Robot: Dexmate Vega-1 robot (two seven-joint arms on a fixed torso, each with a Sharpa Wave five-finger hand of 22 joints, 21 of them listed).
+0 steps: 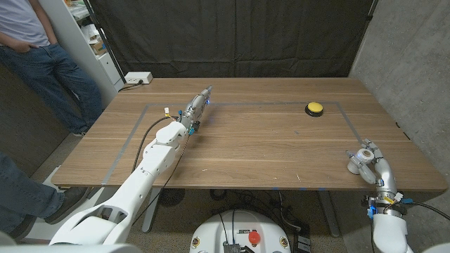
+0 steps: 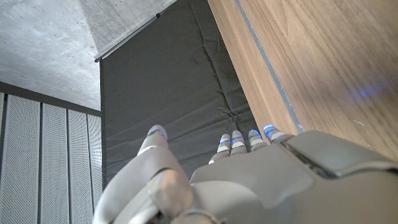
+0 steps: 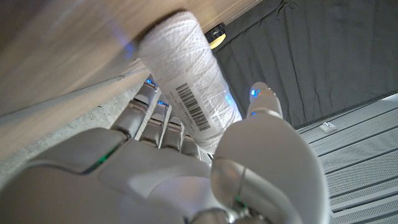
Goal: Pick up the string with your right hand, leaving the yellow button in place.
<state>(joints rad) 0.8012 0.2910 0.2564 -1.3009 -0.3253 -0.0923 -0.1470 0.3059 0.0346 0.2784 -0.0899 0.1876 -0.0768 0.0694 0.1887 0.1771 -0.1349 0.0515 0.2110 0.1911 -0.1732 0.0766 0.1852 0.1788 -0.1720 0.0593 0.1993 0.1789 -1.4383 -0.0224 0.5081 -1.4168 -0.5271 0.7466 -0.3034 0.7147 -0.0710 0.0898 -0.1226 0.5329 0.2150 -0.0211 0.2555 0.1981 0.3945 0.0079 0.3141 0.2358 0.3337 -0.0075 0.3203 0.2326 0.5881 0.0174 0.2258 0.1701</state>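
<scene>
A white spool of string (image 3: 186,81) with a barcode label stands on the wooden table (image 1: 260,151) near its front right corner, one end against the wood. My right hand (image 1: 367,163) wraps around the spool (image 1: 364,154), with the fingers (image 3: 152,102) on one side and the thumb (image 3: 264,99) on the other. Further back on the right sits the yellow button (image 1: 314,108), well apart from that hand; its edge (image 3: 216,36) peeks out behind the spool. My left hand (image 1: 197,107) reaches far over the table's left half with fingers (image 2: 249,140) stretched out, holding nothing.
A thin taped rectangle (image 1: 253,104) marks the tabletop. A black curtain (image 1: 232,35) hangs behind the table, and a white box (image 1: 138,78) lies on the tabletop at the back left. A person (image 1: 42,56) stands at the far left; a concrete wall (image 1: 408,63) rises on the right.
</scene>
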